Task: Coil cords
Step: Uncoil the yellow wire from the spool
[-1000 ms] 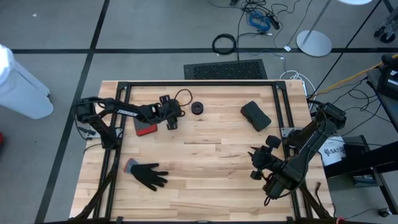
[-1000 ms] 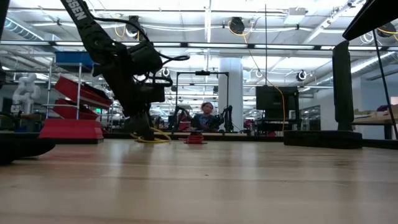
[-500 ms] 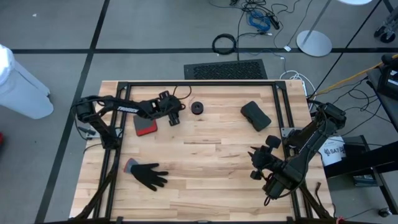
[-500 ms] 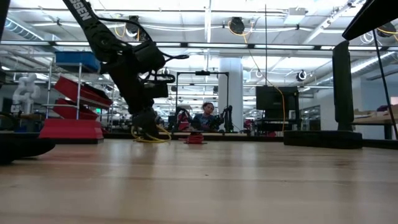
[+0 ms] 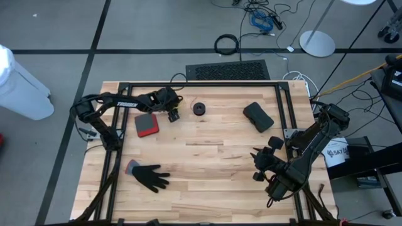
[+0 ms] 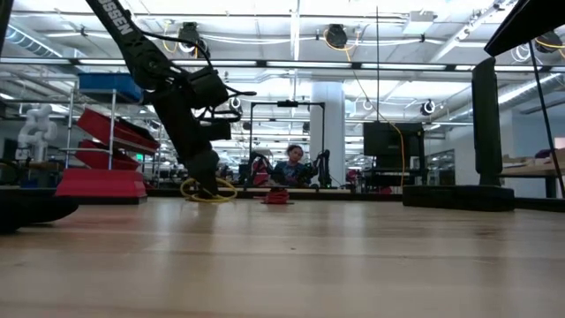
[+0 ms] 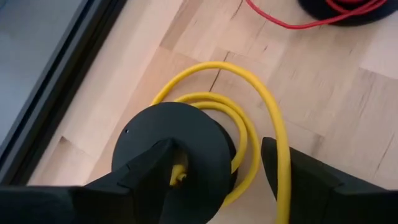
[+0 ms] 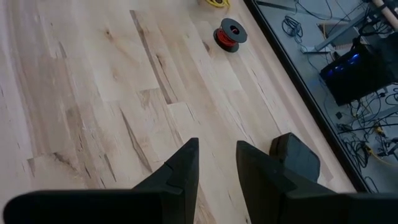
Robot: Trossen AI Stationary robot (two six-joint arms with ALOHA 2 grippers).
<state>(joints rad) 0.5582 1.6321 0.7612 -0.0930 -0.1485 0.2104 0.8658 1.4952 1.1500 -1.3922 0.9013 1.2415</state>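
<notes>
White lettering is showing on the left arm's link in the high view and in the low view; only part of it is reading, as "SSEN" along the dark link. A white tag by the right arm's base is carrying "SAT", the rest cut off.

The left gripper (image 5: 173, 113) is sitting at the far left of the table (image 5: 213, 169), just beside the red pad (image 5: 146, 125). In the left wrist view one finger is over the middle of a black spool (image 7: 171, 155) and the other beyond its right edge, with a yellow end poking out between finger and spool; whether they are pressing on the spool I cannot tell. The yellow cord (image 7: 249, 124) is lying in two or three loose loops on the wood, curling around the spool; part of it is hidden under the spool and fingers. In the low view it is showing as a flat yellow ring at the gripper's foot.

The red-wire spool (image 5: 200, 109) is lying near it, its thin red strand trailing, cut off in the wrist view.

The right gripper (image 8: 217, 165) is waiting at the near right, its jaws parted with nothing between them.

The black glove (image 5: 149, 175) is lying near left. A coiled black cord can be made out on the floor beyond the table.
</notes>
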